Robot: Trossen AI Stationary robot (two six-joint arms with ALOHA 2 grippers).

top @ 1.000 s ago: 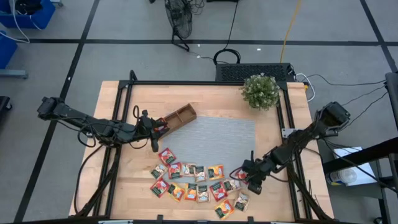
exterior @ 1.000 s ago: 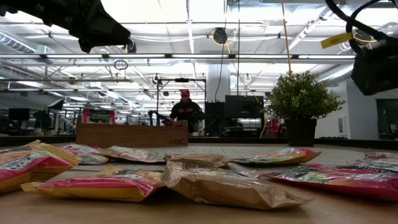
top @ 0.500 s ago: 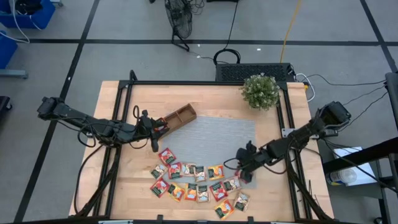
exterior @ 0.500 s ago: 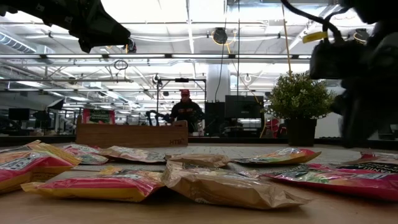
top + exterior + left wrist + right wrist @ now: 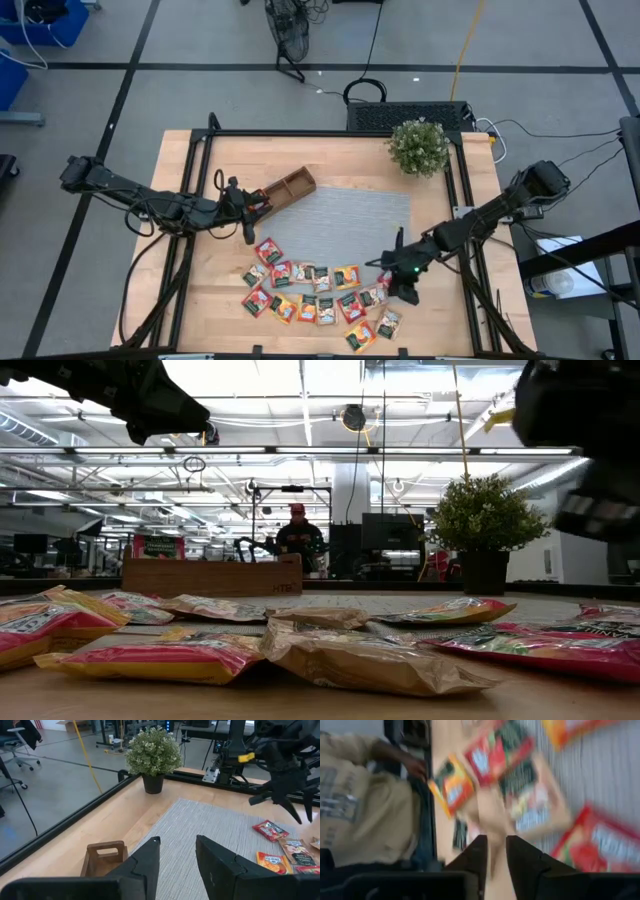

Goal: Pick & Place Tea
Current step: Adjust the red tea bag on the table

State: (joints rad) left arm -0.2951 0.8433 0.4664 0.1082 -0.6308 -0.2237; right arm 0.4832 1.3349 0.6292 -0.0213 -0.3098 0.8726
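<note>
Several small red, orange, yellow and green tea sachets (image 5: 312, 292) lie flat in a loose pile on the wooden table, near its front edge; they fill the foreground of the low view (image 5: 300, 650). My right gripper (image 5: 406, 288) hovers over the right end of the pile, open by a narrow gap (image 5: 497, 855) and empty, with sachets (image 5: 497, 752) below it. My left gripper (image 5: 250, 207) waits open and empty (image 5: 177, 855) beside the brown wooden tray (image 5: 290, 187).
A grey woven mat (image 5: 350, 225) lies in the table's middle, with some sachets on its near edge. A potted plant (image 5: 418, 147) stands at the far right. A black frame rail (image 5: 462, 200) runs along the table's sides. A person's sleeve and hand (image 5: 365, 795) show beyond the near edge.
My right gripper has swung from the pile's right end toward the table's far left, then come back a little toward the near edge. It stays above the sachets. The sachets and my left arm have kept still.
</note>
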